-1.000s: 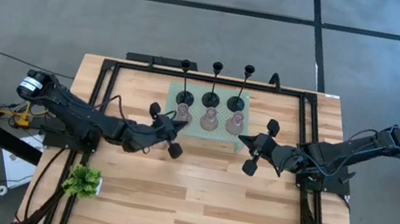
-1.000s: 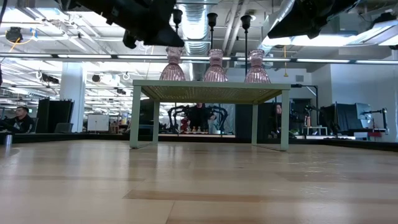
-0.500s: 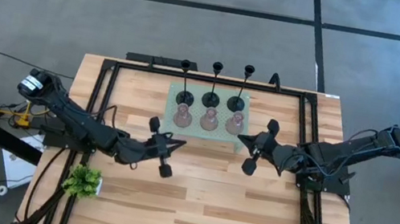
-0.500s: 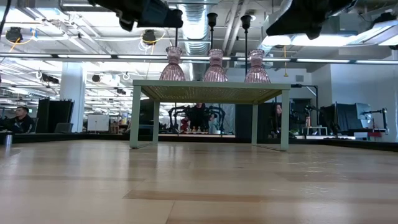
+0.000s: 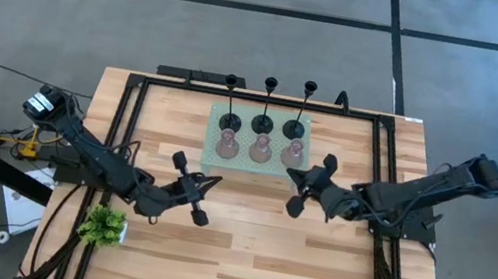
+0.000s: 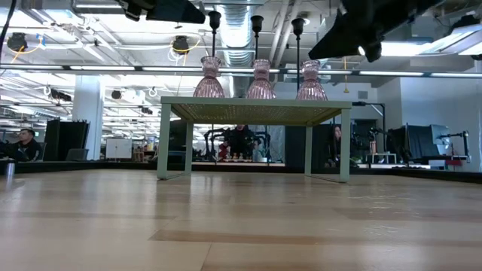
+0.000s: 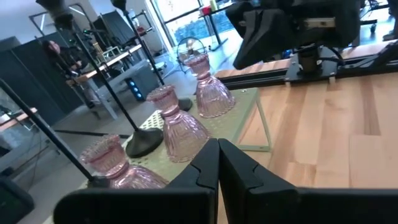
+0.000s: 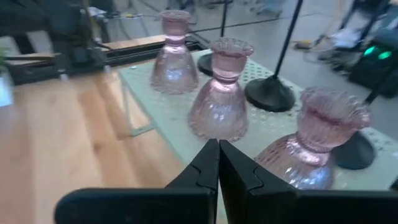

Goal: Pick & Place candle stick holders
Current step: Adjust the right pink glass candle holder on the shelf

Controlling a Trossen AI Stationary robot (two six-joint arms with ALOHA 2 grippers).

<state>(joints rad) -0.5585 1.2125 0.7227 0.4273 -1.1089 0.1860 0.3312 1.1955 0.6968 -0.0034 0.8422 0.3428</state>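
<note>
Three black candle stick holders with thin stems (image 5: 262, 122) stand in the far row on a pale green perforated stand (image 5: 209, 159). Three short pink translucent holders (image 5: 260, 148) stand on their bases in the near row; they also show in the low view (image 6: 260, 81). My left gripper (image 5: 214, 183) is shut and empty, near and left of the stand, above the table. My right gripper (image 5: 291, 175) is shut and empty, just off the stand's right near corner, pointing at the pink holders (image 8: 222, 93). The left wrist view shows the pink holders (image 7: 180, 124) ahead of its shut fingers.
A small green plant (image 5: 103, 227) stands near the table's left near corner. Black frame rails (image 5: 124, 129) run along the table's left, right and far sides. Bare wood (image 5: 250, 251) lies between the stand and the near edge. A person (image 6: 26, 143) sits in the room beyond.
My left gripper has drawn back from the stand's left near corner toward the table's near and left edges. My right gripper has moved left toward the stand's right near corner. The holders have kept still.
</note>
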